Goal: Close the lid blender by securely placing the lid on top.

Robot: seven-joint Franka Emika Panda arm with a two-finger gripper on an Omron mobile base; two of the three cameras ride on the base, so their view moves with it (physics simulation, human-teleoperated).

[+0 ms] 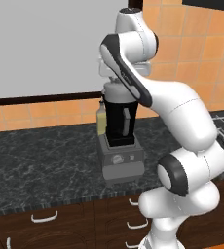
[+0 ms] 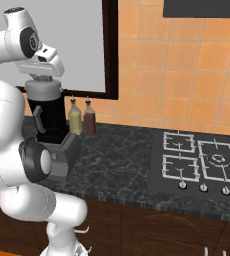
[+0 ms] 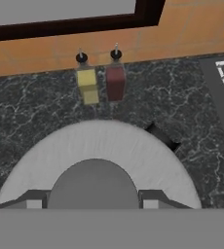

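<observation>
— On top of the blender [image 1: 119,146]: the lid [image 2: 43,90], light grey, seated flat across the mouth of the black jar [image 1: 120,121]. Seen from the hand camera as a pale disc [image 3: 99,160] with the darker raised knob [image 3: 93,185] at its middle.

— And the gripper [image 3: 93,199]?

— Directly above the lid, pointing straight down. Jaws spread wide, one fingertip [image 3: 33,200] on each side of the knob, pressed against it. Holding the lid by that knob.

— Anything else about the blender?

— Grey boxy base with a round dial [image 1: 117,159] on its front, standing on the dark marbled counter [image 1: 46,155]. Jar upright on the base, side handle [image 2: 38,120] facing the robot in the right base view.

— Beside the blender?

— Just behind it, against the orange tiled wall [image 2: 187,75]: a pale yellow bottle [image 2: 75,120] and a dark red bottle [image 2: 89,121], both upright, standing close side by side, the yellow one nearer the blender. The two do not touch.

— Farther out?

— Well apart from the blender, along the counter past the bottles: a cooktop [image 2: 202,162] with white burner grates and a row of knobs at its front edge. Behind the blender, a dark-framed window [image 1: 41,48]. Below the counter edge in front of the blender, brown drawers with pale handles [image 1: 43,216].
</observation>
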